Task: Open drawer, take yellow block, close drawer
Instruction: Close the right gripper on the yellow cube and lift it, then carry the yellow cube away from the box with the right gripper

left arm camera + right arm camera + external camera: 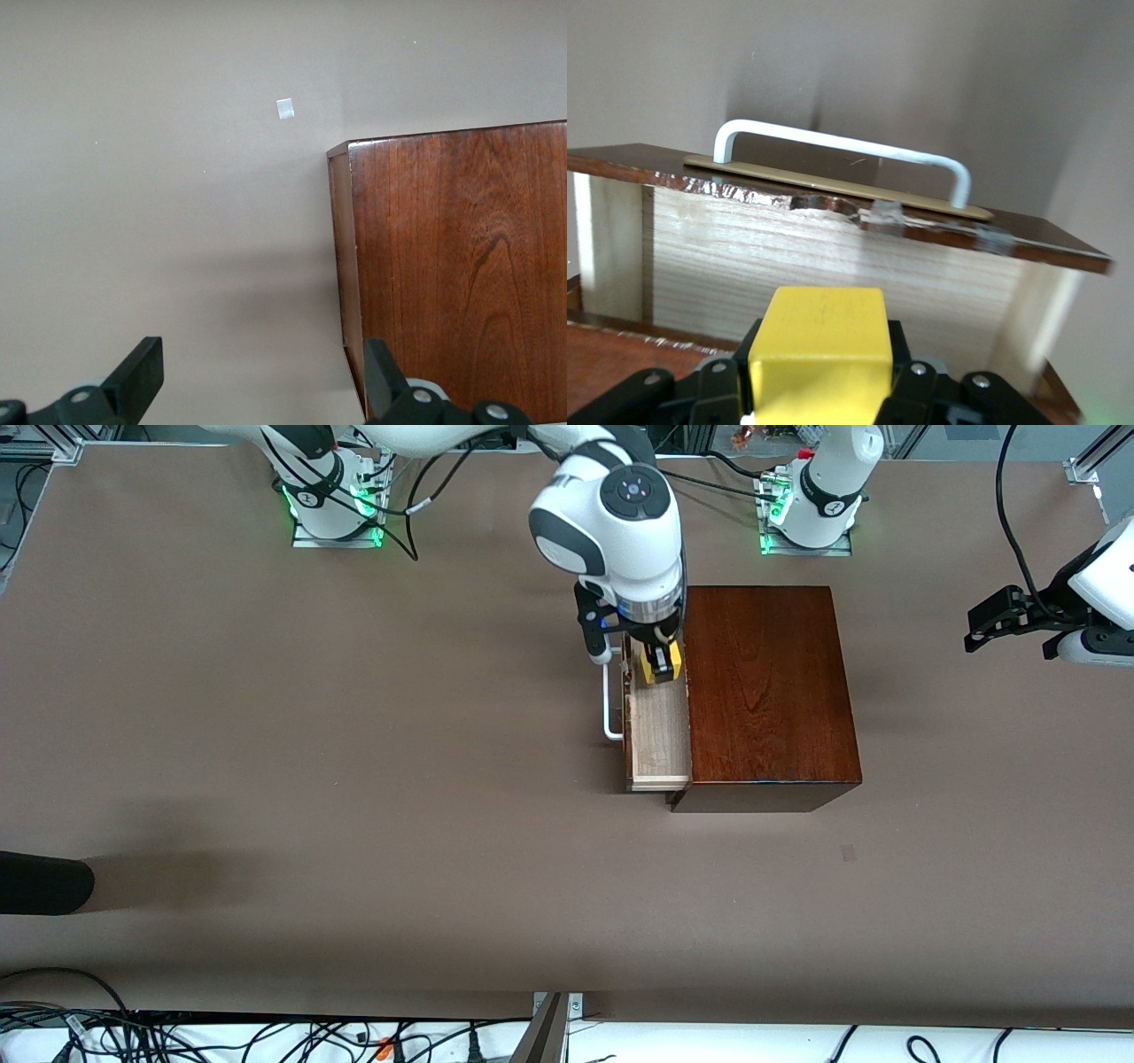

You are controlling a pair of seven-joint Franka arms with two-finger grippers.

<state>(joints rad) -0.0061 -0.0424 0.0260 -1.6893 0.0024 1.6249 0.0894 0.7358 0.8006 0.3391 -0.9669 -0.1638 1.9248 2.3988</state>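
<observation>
**One yellow block gripped above one open drawer**

The right gripper (660,662) is clenched on the single yellow block (662,664), its two fingers (917,376) pressed against opposite sides of the cube. In the right wrist view the block (822,350) sits squarely between the dark pads, its top face plain. The gripper hangs over the end of the drawer (658,731) that lies farther from the front camera, with the block between its fingers; whether it touches the drawer floor cannot be told.

There is one drawer, pulled out of one mahogany box (769,691) toward the right arm's end of the surface (354,779). Its pale wood lining is bare over the stretch nearer the front camera. One white U-shaped handle (609,708) stands on its dark front; the right wrist view shows the handle (842,146) above a chipped top edge of that front.

The left gripper (983,627) waits in the air over the surface at the left arm's end, well apart from the box. Its two fingers (142,372) are spread wide and hold nothing, with a corner of the box (452,266) below them.

One small pale square mark (284,108) lies on the surface near the box.
</observation>
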